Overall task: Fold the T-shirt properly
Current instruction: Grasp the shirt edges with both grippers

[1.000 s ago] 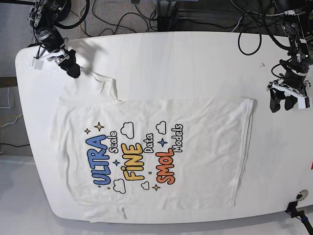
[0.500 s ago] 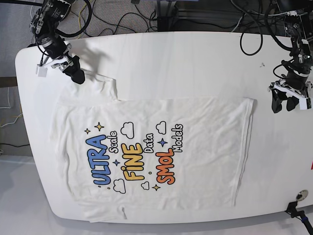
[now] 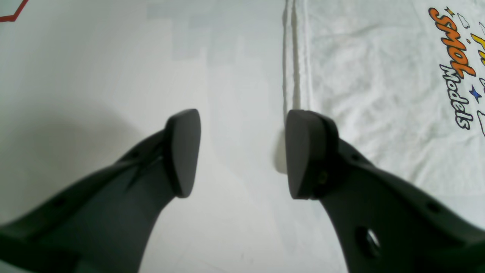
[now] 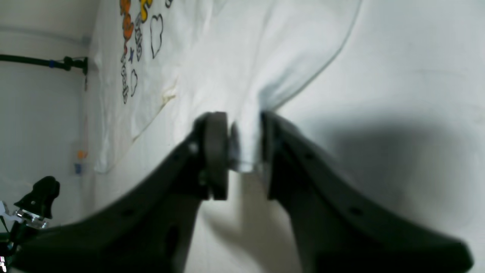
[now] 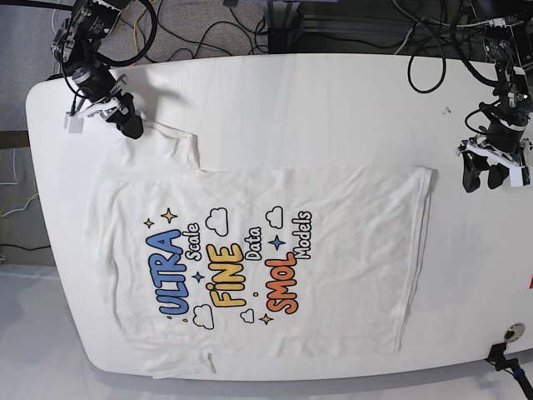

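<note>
White tabletop [image 5: 333, 108] fills nearly every view, with dark cables trailing along its far edge in the base view. Between the jaws of the right gripper [image 4: 244, 151] sits a bunched fold of white cloth, so this one is clenched on the T-shirt [image 5: 266, 267], at the tip of the sleeve that lies toward the far edge of the table; the fabric rises from the table into the pinch, which suggests the sleeve is being lifted so it can be carried over the body as a first fold. The left gripper [image 3: 242, 151] stands released, its two dark pads spread wide with only bare table between them, and the hem of the shirt runs just beside its right pad without being caught. Judging from that, it waits near the bottom edge, ready to take the hem once the sleeve work is under way. Outward from both, the single shirt lies flat and print side up, its body spread across the middle of the table, collar end toward the right arm and hem toward the left arm. Counting: one shirt, two arms, two grippers, one holding and one empty; the print shows three large coloured words, blue, yellow and orange. Nothing else of note rests on the surface.
</note>
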You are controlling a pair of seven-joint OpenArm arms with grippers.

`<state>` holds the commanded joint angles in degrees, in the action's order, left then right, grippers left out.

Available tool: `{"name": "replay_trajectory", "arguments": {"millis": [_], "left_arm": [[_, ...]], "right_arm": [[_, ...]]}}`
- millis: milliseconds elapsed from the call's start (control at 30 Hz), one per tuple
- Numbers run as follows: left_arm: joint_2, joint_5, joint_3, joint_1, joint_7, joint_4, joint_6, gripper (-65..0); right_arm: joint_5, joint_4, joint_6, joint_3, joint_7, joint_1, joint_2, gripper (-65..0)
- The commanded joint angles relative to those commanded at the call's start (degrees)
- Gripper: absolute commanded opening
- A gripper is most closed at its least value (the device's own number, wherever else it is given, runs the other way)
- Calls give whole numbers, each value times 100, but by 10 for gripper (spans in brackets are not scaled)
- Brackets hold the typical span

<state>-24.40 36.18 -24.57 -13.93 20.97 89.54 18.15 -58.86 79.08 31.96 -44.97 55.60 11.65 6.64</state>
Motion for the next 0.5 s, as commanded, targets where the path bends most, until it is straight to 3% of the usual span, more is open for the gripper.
{"name": "replay_trajectory", "arguments": {"millis": [100,233,400,500], "left_arm": [[0,9,0,18,0,0,0,-311],[0,26,0,105,88,0,0,-311],[44,53,-26,422,791,-9,0,-311],[35,475,-9,431,932,-9,0,-311]], "right_arm": [[0,0,0,0,0,-9,9,-650],[0,0,0,0,0,-18,26,-650],[0,18,0,0,0,-18,35,-650],[0,18,0,0,79,-18,35,-650]]}}
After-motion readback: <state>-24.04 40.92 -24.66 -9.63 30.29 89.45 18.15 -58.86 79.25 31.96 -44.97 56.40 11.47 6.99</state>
